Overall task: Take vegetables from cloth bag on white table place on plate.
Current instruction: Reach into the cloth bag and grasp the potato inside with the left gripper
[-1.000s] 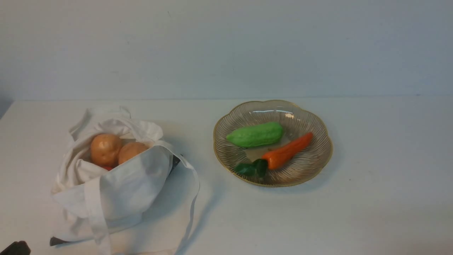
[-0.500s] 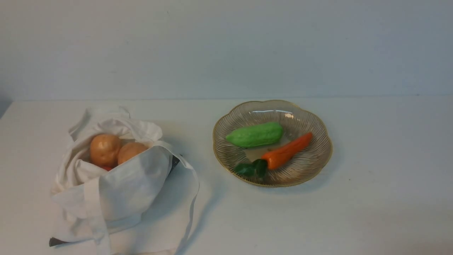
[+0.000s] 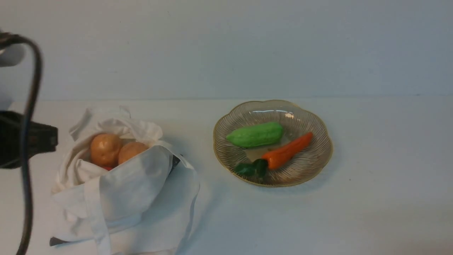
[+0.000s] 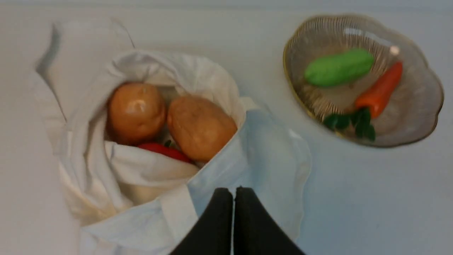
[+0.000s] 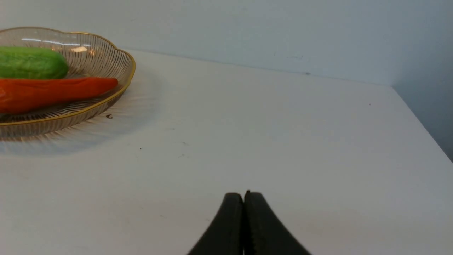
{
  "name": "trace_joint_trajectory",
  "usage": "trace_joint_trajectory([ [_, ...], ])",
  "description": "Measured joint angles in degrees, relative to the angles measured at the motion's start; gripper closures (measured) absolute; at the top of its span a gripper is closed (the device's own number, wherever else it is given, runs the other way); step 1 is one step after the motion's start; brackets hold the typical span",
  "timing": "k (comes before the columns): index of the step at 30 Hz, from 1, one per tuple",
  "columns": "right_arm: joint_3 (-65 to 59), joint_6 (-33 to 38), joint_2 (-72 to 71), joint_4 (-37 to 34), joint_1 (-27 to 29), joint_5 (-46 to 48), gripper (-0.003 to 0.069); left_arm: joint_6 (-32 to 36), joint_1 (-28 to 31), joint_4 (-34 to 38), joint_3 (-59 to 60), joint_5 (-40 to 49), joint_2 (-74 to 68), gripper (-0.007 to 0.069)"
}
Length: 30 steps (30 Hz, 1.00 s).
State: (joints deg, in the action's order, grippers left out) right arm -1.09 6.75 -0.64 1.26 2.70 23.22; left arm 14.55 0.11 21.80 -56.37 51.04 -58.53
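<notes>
Front view: the cloth bag [image 3: 120, 187] lies slumped in the lower left of the frame on the white table [image 3: 371, 198], its mouth open and a strap looping out to the right. Two tan potatoes [image 3: 105, 148] sit side by side in the opening, touching each other. The plate [image 3: 313, 164] stands right of centre, well apart from the bag, and holds a green gourd [image 3: 255, 134] and a carrot [image 3: 288, 150] with dark green leaves. At the far left edge the dark body of the left arm [image 3: 30, 140] reaches in beside the bag, with a black cable [image 3: 26, 170] hanging in front of it; its claw is in view here.

Left wrist view: the left gripper [image 4: 233, 194] hangs above the bag's near fold, its two black fingers pressed together with nothing between them. Beyond it the two potatoes rest in the bag's mouth, with a red vegetable [image 4: 164, 150] partly tucked under them. The plate with gourd and carrot lies off to the side, slightly blurred.

Right wrist view: the right gripper [image 5: 243, 198] is clenched on nothing, low over bare table. The plate's gold rim, the gourd and the carrot show well apart from it.
</notes>
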Motion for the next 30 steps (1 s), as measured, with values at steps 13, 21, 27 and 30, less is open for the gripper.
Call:
trace_joint_trajectory([
  [13, 0.00, 0.00, 0.00, 0.00, 0.00, 0.00, 0.0673, 7.52, -3.99, -5.04, -21.72, 8.95, -34.05, 0.0629],
  [21, 0.00, 0.00, 0.00, 0.00, 0.00, 0.00, 0.0673, 8.48, -4.81, -6.92, -24.65, 6.10, -39.15, 0.0593],
  [27, 0.00, 0.06, 0.00, 0.00, 0.00, 0.00, 0.0673, 8.48, -4.88, -5.11, -24.77, 2.66, -41.58, 0.0324],
  [30, 0.00, 0.23, 0.00, 0.00, 0.00, 0.00, 0.0673, 8.48, -4.88, -5.11, -24.77, 2.66, -42.98, 0.0198],
])
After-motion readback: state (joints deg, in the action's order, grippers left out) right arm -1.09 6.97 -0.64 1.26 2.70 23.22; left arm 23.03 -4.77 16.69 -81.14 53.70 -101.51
